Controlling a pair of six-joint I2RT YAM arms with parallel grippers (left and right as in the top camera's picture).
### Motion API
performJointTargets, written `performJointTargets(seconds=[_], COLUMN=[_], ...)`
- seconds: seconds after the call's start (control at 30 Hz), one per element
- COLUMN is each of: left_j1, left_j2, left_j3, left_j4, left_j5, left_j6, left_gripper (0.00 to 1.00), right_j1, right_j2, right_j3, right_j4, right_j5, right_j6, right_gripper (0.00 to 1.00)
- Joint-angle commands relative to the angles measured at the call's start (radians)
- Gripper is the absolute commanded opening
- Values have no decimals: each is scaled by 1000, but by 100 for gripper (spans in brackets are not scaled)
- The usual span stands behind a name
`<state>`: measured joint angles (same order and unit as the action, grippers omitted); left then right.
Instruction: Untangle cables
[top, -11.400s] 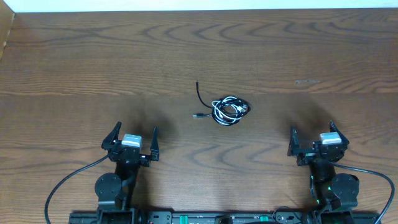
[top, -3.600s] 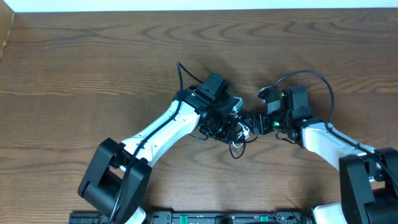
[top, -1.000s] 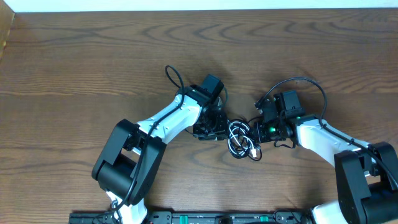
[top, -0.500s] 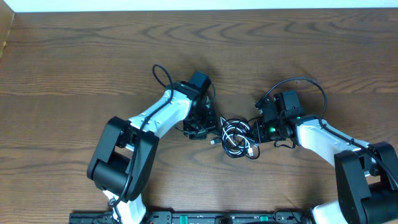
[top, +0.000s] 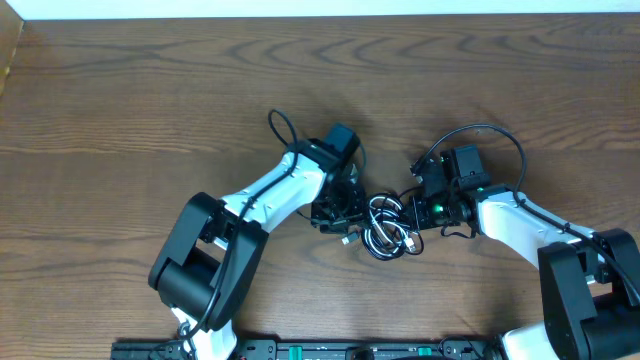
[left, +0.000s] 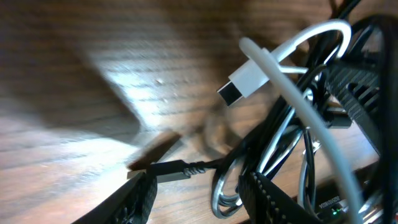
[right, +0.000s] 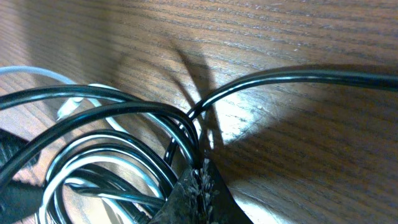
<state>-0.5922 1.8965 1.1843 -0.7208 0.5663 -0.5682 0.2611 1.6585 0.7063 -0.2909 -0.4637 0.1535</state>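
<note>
The cables (top: 385, 228) lie in one tangled bundle of black and white loops at mid-table, between my two grippers. My left gripper (top: 345, 214) is at the bundle's left side. In the left wrist view it (left: 199, 183) stands open, a black plug end (left: 168, 169) and a cable loop lying between its fingers (left: 138, 198). A white plug (left: 245, 84) sticks out above. My right gripper (top: 412, 212) is at the bundle's right side. In the right wrist view it (right: 202, 171) is shut, with black strands of the cables (right: 118, 143) running into its tips.
The wooden table (top: 120, 110) stretches all round the bundle. Thick black arm cables (top: 480, 130) arch above the left wrist (top: 282, 125) and the right wrist. The table's far edge (top: 320, 14) meets a white wall.
My left gripper moved a little left half a second ago and has come back right, staying at the bundle. The bundle shifted slightly. The right arm has not moved in the last second.
</note>
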Motion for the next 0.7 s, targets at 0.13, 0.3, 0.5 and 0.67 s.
performJointTargets(seconds=[0.13,0.3,0.5,0.67], left_j1=[-63,-83,-82,-62], left_j2=[8,11,11,4], left_j3=[-37,-64,-70,-69], left_j4=[66,122,129,119], left_j5=[-2,-2,-3,-3], left_j6=[-21,-47,-46,-5], left_gripper=[50,49,25,8], right_j1=[2,2,2,2], right_j2=[24,24,24,24], right_j3=[-20,-20,-20,-20], right_j4=[-16,-21,-21,-21], right_j5=[99,99,99,100], right_j6=[11,10,10,10], right_gripper=[1,1,1,1])
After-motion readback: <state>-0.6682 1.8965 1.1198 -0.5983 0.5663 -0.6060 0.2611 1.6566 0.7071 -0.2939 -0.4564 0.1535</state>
